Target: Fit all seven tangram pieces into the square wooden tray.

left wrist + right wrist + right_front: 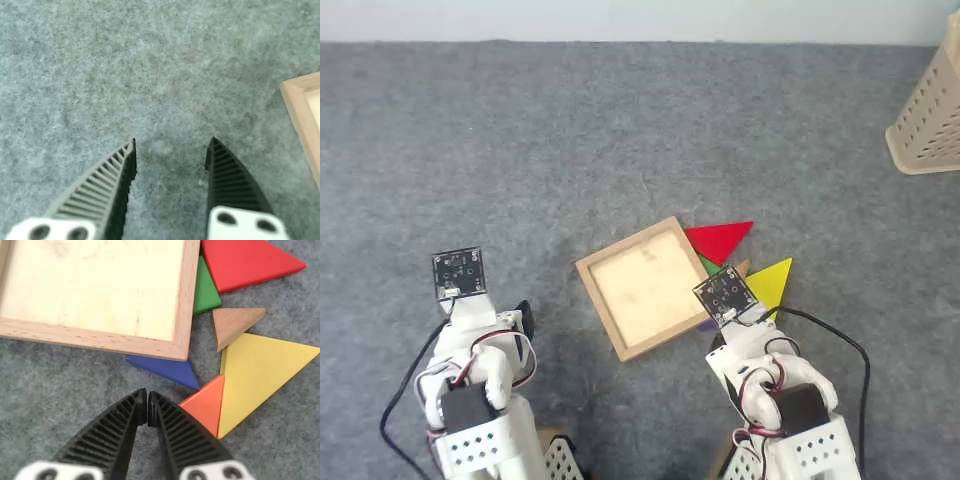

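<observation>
Pale wood tray (184,300), grey mat (60,370), red triangle (245,262), yellow triangle (260,375), orange triangle (205,405).

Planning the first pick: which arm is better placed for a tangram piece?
Right, likely: the right pincer, shut, sits beside the orange triangle and blue piece; the left pincer is over carpet.

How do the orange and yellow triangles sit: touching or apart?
Touching. The right wrist view shows the orange triangle flush against the yellow triangle along a shared edge.

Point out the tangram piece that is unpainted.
The small bare-wood triangle, between the red triangle and the yellow triangle; every other piece is painted.
</observation>
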